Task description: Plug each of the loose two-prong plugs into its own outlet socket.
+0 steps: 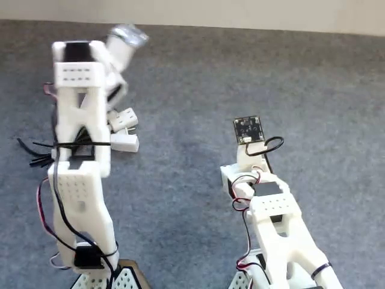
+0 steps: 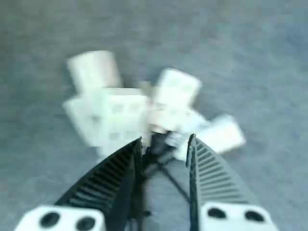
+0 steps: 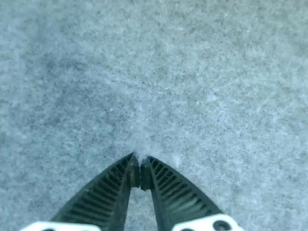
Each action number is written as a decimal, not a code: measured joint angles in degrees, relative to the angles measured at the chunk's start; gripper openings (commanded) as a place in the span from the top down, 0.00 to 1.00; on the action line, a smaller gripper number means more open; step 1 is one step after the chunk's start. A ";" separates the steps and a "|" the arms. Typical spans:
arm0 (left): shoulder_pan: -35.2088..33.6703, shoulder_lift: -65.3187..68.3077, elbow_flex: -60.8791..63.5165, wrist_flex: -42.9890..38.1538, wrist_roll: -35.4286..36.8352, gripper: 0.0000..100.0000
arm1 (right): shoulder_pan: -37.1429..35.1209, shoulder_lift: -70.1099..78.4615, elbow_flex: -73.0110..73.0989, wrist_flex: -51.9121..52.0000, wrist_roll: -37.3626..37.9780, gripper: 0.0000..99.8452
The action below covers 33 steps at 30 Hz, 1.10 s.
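Blurred white sockets [image 2: 120, 115] before left claw [image 2: 164, 144] — right claw [image 3: 140, 166] closed.

Bright, even light falls across the grey carpet [image 1: 192, 72], casting only faint shadows.

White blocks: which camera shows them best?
Left wrist view: the white blocks show nearly whole, though blurred, just beyond the left tool. In the high view the left arm hides part of them. The right wrist view looks at grey carpet.
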 measured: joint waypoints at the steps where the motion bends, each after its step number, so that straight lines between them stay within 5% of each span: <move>1: 1.32 -2.11 5.01 0.00 0.00 0.84 | 0.00 0.00 0.00 0.00 0.00 0.99; 6: 3.16 -6.15 23.03 -8.53 0.00 0.84 | 0.00 0.00 0.00 0.00 0.00 0.99; 12: -0.26 -6.42 24.79 -18.20 0.35 0.83 | 0.00 0.00 0.00 0.00 0.00 0.99; 19: -1.67 -6.42 19.52 -18.99 0.35 0.83 | 0.00 0.00 0.00 0.00 0.00 0.99; 27: -6.33 -6.42 14.33 -19.16 0.18 0.67 | 0.00 0.00 0.00 0.00 0.00 0.99; 33: -8.00 -2.90 13.98 -19.16 -5.98 0.68 | 0.00 0.00 0.00 0.00 0.00 0.99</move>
